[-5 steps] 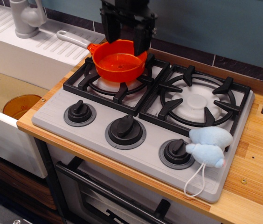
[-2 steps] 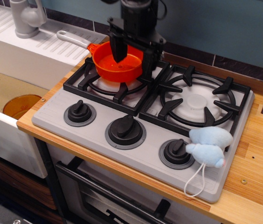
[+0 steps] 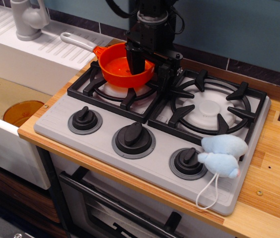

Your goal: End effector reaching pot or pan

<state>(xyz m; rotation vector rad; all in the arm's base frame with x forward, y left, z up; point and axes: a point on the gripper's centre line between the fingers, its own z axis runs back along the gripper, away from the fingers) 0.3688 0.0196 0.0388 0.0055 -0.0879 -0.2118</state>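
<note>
The orange-red saucepan (image 3: 116, 68) sits on the rear left burner grate, with its light grey handle (image 3: 77, 41) pointing back-left over the drainboard. My black gripper (image 3: 150, 77) hangs down over the pan's right side. It is open. Its left finger (image 3: 134, 60) reaches inside the pan and its right finger (image 3: 166, 75) stands outside the pan, so the right rim lies between the two. The fingers hide part of the rim.
The grey stove top (image 3: 105, 151) has two black grates and three black knobs along the front. A light blue plush mouse (image 3: 222, 153) lies at the front right. A white sink (image 3: 1, 104) to the left holds an amber dish (image 3: 22, 112). A grey faucet (image 3: 27, 19) stands behind it.
My gripper has come down and moved right. It went from above the pan's far rim to straddling its right rim. The pan has not moved.
</note>
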